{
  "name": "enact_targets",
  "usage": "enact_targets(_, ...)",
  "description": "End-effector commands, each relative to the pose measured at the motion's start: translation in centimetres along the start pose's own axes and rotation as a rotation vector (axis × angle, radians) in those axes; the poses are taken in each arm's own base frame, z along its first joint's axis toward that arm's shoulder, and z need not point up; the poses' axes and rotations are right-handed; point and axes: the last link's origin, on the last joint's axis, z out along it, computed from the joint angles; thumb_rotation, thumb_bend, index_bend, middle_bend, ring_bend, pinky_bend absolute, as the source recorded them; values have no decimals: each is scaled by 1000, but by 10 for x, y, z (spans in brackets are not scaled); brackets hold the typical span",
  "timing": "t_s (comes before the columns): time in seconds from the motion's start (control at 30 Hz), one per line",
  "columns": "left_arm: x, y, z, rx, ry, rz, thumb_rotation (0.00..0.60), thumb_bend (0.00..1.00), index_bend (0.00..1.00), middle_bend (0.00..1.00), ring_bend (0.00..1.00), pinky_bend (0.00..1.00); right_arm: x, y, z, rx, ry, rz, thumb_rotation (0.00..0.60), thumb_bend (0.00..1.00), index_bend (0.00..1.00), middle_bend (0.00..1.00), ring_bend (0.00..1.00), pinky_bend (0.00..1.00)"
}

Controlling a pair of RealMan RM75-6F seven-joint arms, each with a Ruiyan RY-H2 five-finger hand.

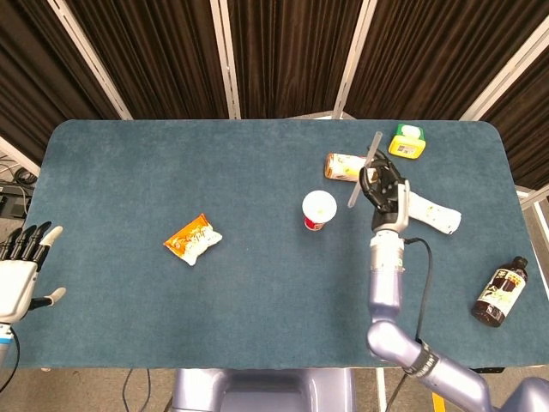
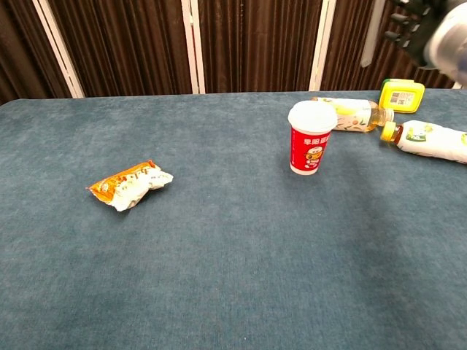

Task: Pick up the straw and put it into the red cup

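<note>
The red cup [image 1: 318, 210] [image 2: 311, 138] stands upright right of the table's middle, its white top showing. My right hand [image 1: 384, 190] [image 2: 430, 28] is raised high above the table, to the right of the cup, and grips the pale straw [image 1: 364, 170] [image 2: 374, 34]. The straw is tilted steeply, with its lower end up in the air to the right of the cup. My left hand [image 1: 21, 273] hangs off the table's left edge with its fingers spread and nothing in it.
An orange snack bag [image 1: 193, 239] lies left of centre. Two bottles [image 1: 353, 167] [image 1: 426, 210] lie on their sides behind and right of the cup, near a yellow box [image 1: 407, 141]. A dark bottle [image 1: 499, 293] lies at the right edge.
</note>
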Motion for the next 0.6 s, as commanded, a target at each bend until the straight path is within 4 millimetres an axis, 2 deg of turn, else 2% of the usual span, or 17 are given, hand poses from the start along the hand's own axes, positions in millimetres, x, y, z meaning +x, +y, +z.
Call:
enact_targets(0.03, 0, 0, 0, 0, -2, -2, 600, 79, 0, 0, 0, 0, -12, 13, 4, -8, -14, 31, 600, 350, 645, 256, 0, 0)
enact_targets(0.33, 1, 0, 1, -1, -6, -1, 600, 78, 0, 0, 0, 0, -27, 47, 11, -27, -30, -14, 600, 336, 660, 257, 0, 0)
enact_targets(0.6, 1, 0, 1, 0, -7, 2, 600, 78, 0, 0, 0, 0, -34, 65, 18, -44, -31, -51, 600, 337, 662, 257, 0, 0)
